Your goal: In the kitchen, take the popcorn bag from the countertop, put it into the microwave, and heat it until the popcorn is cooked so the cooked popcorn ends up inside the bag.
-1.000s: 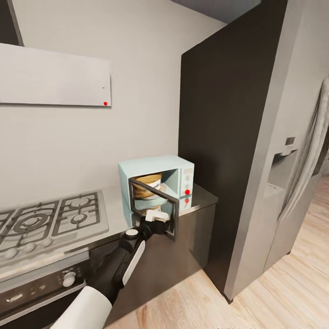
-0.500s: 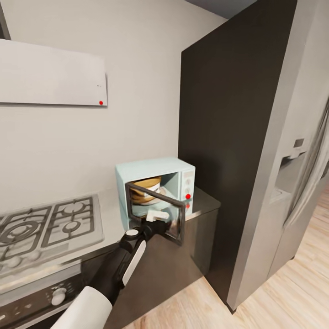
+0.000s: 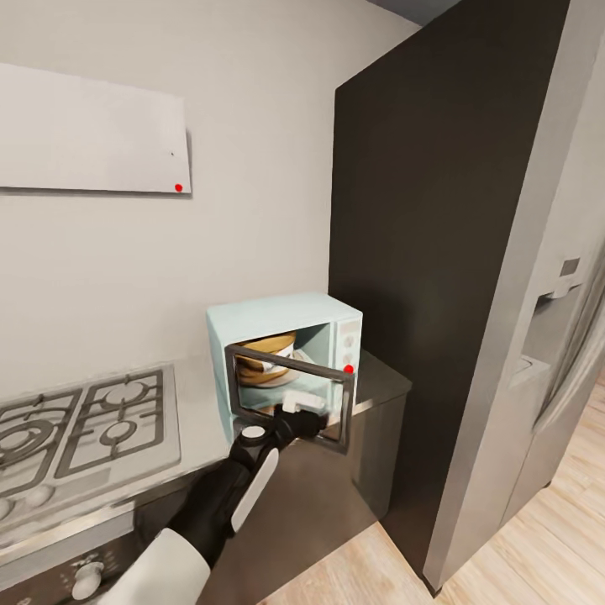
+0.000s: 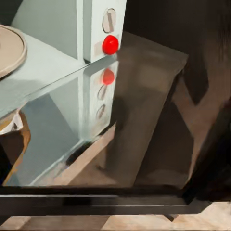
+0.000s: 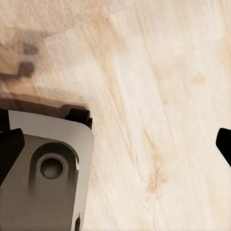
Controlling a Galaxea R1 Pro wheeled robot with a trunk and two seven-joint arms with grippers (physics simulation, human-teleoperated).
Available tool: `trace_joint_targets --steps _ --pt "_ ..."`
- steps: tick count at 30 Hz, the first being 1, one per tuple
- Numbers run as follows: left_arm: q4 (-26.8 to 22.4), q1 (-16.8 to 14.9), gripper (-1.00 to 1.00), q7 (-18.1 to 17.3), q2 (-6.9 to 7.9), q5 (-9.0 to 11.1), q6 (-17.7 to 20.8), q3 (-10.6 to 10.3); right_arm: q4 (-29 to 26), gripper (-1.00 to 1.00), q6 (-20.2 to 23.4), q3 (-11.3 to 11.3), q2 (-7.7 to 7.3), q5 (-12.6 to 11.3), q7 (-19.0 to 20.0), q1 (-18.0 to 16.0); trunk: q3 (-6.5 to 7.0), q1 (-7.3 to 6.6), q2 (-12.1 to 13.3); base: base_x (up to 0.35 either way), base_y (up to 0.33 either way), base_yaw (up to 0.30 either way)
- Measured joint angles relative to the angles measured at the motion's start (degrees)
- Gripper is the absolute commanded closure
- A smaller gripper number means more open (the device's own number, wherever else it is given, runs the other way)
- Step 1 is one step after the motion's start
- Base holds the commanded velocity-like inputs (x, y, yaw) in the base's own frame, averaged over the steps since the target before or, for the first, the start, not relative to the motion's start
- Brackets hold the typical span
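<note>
One microwave (image 3: 286,329) on the bench (image 3: 385,380), one door on it, hanging open. Inside, one popcorn bag (image 3: 264,356), just the one. On the control panel, two white knobs (image 3: 345,337) and a single red light (image 3: 348,369) below them. There's a second red dot, on the one white wall panel (image 3: 92,134) up left, so that's two red dots across the head view. One gas hob (image 3: 84,428); its burners can't be counted, since it runs off the edge. One oven knob (image 3: 86,578) below it. One grey fridge with a tall dark side. One arm (image 3: 227,496) reaching in.
</note>
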Motion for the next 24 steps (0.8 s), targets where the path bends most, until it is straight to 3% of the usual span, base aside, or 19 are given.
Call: trace_joint_targets --steps 2,4,5,9,24 --pt "-0.3 0.0 -1.00 0.0 0.00 2.8 0.0 -2.4 0.0 -1.00 0.0 0.0 0.00 0.0 0.0 0.0 0.00 0.00 0.0 0.000 0.000 0.000" --pt "-1.4 0.0 -1.00 0.6 0.04 2.1 0.1 -4.0 0.0 -1.00 0.0 0.0 0.00 0.0 0.0 0.0 0.00 0.00 0.0 0.000 0.000 0.000" --pt "-1.6 0.0 -1.00 0.4 0.00 3.7 0.0 -4.3 0.0 -1.00 0.0 0.0 0.00 0.0 0.0 0.0 0.00 0.00 0.0 0.000 0.000 0.000" --pt "-1.5 0.0 -1.00 0.4 0.00 4.1 0.0 -4.5 0.0 -1.00 0.0 0.0 0.00 0.0 0.0 0.0 0.00 -0.02 0.0 0.151 0.000 0.000" --pt "-1.8 0.0 -1.00 0.4 0.00 4.4 -1.7 -5.0 0.0 -1.00 0.0 0.0 0.00 0.0 0.0 0.0 0.00 -0.03 0.0 0.316 0.000 0.000"
